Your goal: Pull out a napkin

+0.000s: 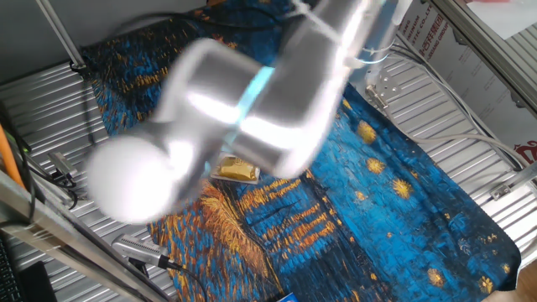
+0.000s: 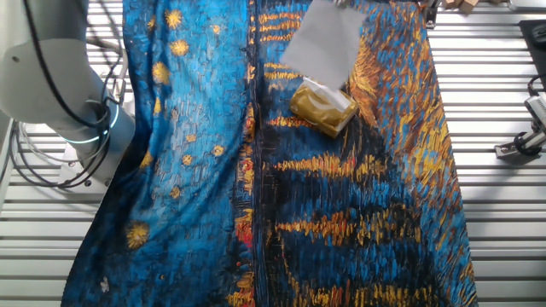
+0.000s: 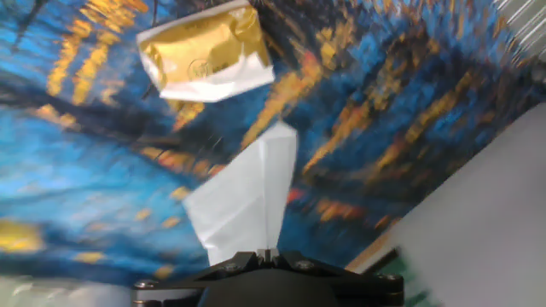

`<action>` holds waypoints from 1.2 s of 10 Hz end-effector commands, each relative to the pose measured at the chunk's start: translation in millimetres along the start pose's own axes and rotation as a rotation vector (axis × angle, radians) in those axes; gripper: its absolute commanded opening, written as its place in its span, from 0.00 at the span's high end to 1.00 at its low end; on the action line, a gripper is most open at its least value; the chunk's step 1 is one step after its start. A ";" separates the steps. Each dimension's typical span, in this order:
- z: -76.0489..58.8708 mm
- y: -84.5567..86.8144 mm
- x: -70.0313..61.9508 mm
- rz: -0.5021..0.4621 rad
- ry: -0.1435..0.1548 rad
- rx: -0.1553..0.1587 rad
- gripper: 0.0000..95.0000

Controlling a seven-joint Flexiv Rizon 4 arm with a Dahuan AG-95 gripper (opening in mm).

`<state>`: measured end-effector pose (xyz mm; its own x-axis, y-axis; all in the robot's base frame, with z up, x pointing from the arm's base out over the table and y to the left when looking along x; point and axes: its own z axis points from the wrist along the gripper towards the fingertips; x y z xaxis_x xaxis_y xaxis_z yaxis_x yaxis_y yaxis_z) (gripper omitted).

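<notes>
In the hand view my gripper is shut on a white napkin, which hangs from the closed fingertips over the cloth. The shiny gold-tan packet lies on the cloth beyond it, with white tissue showing at its open end. In the other fixed view the napkin hangs in the air above the packet, clear of it. In one fixed view the blurred silver arm hides the gripper and napkin; only part of the packet shows under it.
A blue and orange painted cloth covers the ribbed metal table. The arm's base with cables stands at the left in the other fixed view. A cardboard box sits at the back in one fixed view.
</notes>
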<state>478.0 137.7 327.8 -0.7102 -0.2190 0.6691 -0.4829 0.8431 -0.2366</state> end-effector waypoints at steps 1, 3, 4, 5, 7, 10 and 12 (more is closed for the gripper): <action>-1.9 16.3 -2.7 0.297 -0.113 -0.407 1.00; -6.8 33.5 -0.8 0.358 -0.117 -0.453 1.00; -6.7 34.2 -1.9 0.360 -0.117 -0.459 1.00; -6.1 34.6 -2.1 0.363 -0.120 -0.465 1.00; -5.2 35.5 -4.7 0.373 -0.118 -0.481 1.00; 8.3 40.0 -13.4 0.377 -0.124 -0.489 1.00; 18.4 42.9 -16.9 0.378 -0.137 -0.489 1.00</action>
<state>460.1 168.4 289.9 -0.8636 0.1049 0.4931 0.0825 0.9943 -0.0670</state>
